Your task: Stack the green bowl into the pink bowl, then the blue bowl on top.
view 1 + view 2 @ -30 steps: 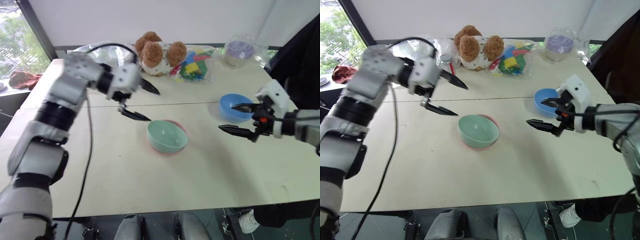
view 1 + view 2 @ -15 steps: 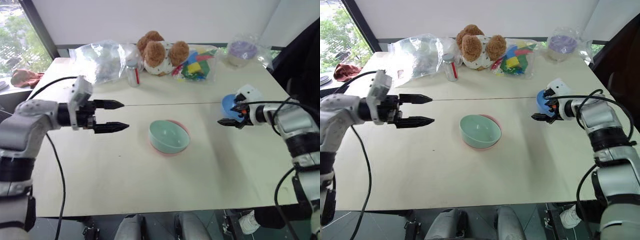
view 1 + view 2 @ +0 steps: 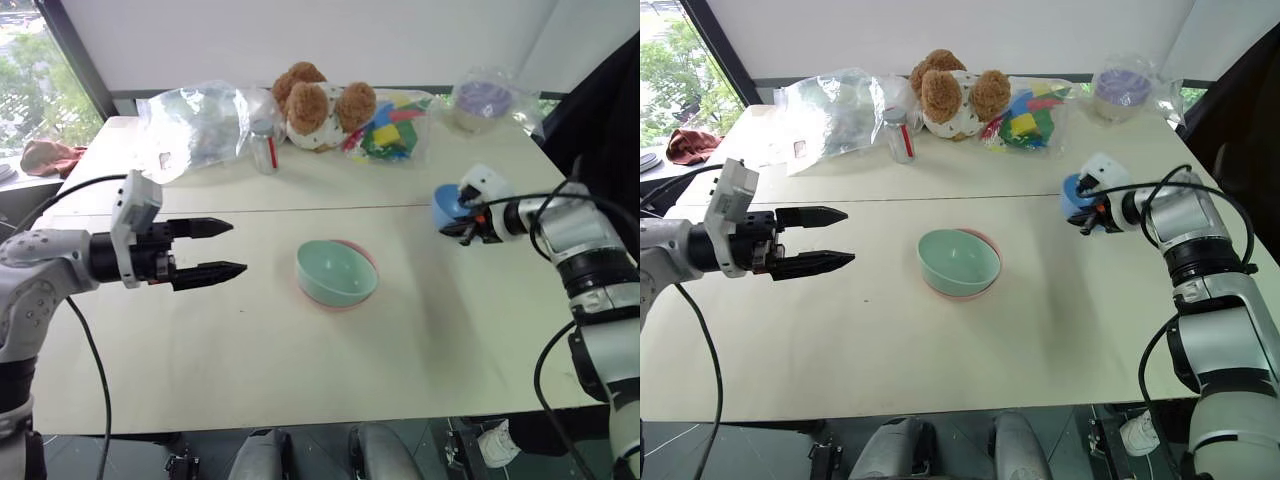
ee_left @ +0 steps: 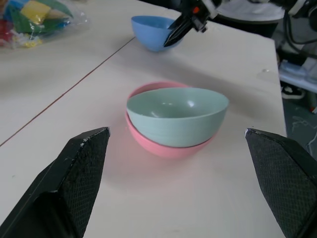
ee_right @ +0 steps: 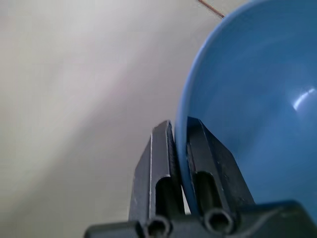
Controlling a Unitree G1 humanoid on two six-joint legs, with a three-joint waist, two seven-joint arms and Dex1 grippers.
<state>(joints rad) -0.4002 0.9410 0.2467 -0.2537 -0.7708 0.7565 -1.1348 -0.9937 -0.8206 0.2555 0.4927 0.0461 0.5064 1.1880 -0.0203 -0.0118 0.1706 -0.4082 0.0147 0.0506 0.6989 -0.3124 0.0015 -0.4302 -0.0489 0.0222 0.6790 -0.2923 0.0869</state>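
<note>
Green bowl (image 3: 336,272) in pink bowl (image 3: 366,252) | right hand (image 5: 179,148) clamps blue bowl (image 5: 252,99) rim | left hand (image 3: 225,248) apart

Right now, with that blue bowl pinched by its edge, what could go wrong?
The right gripper holds the blue bowl only by a thin strip of rim, so it could slip or swing when lifted. The green bowl sits tilted in the pink bowl, so the blue one might land crooked or slide off. The open left gripper waits beside the stack and could nudge it if it moves in.
</note>
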